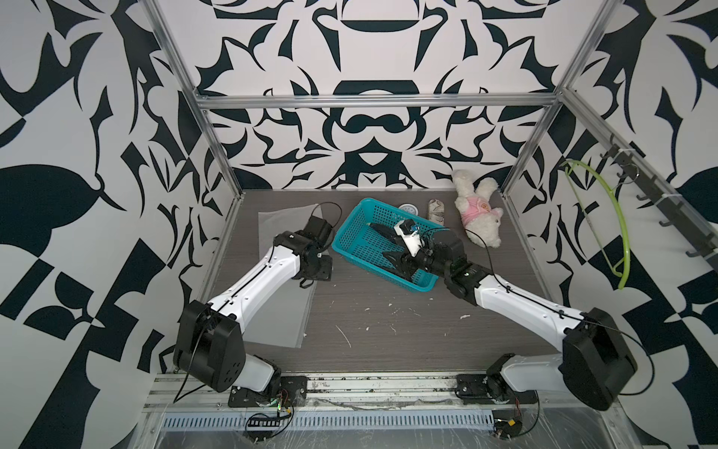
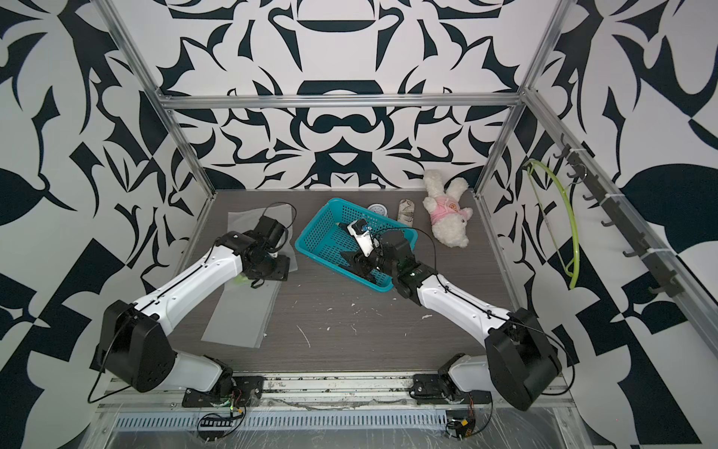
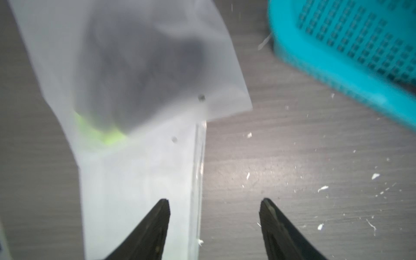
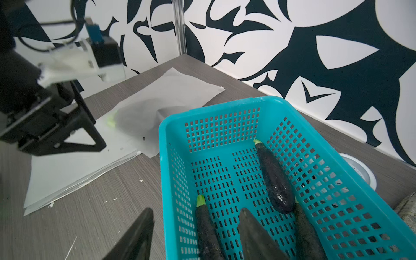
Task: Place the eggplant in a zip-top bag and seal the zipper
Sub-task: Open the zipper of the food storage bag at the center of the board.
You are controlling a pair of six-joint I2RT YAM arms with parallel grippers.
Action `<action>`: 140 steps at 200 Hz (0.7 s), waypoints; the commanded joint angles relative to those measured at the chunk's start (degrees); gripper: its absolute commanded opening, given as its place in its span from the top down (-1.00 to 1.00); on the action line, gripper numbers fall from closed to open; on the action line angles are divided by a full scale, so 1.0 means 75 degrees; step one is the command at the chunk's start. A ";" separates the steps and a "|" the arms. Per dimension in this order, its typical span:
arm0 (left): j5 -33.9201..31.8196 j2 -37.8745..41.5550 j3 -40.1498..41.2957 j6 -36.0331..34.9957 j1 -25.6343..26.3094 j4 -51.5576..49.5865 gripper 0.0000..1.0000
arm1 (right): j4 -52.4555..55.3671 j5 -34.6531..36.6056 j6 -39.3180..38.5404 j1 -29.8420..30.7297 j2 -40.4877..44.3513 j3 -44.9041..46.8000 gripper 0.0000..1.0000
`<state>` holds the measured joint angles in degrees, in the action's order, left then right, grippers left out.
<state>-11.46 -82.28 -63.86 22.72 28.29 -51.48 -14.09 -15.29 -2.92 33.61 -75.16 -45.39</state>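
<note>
Bright even light, soft shadows, left wrist view blurred, top views wide-angle distorted

- Frosted zip-top bag (image 3: pixel 216 67), a dark green-capped eggplant (image 3: pixel 139 67) blurred inside, lies on flat bags (image 3: pixel 135 191) on the bench (image 3: pixel 292 146).
- Left claw (image 3: pixel 215 202), spread, straddles the flat bags' edge near the zip-top bag.
- Teal basket (image 3: pixel 337 74) sits near the zip-top bag.

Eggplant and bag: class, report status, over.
Both jaws open. Left over bags, one eggplant bagged; right astride basket wall, three eggplants inside. Nothing blocking.

Dark eggplant (image 3: pixel 137 74) inside frosted bag (image 3: pixel 135 191)
</note>
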 commanded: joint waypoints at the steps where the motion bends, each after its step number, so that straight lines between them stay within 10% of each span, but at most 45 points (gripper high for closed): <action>1: 0.0303 0.0599 0.0802 0.0936 0.0049 0.0068 -0.33 | -0.0186 0.0074 0.0108 0.0045 0.0339 0.0188 -0.22; 140: 0.0493 0.0131 0.2319 0.0732 -0.0392 0.1721 -0.09 | -0.0249 -0.0141 0.0336 0.0052 0.0365 0.0402 -0.21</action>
<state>-7.07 -80.82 -46.72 28.93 27.40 -39.53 -14.22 -15.49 -1.17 33.85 -73.45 -42.50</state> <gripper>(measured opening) 0.558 0.608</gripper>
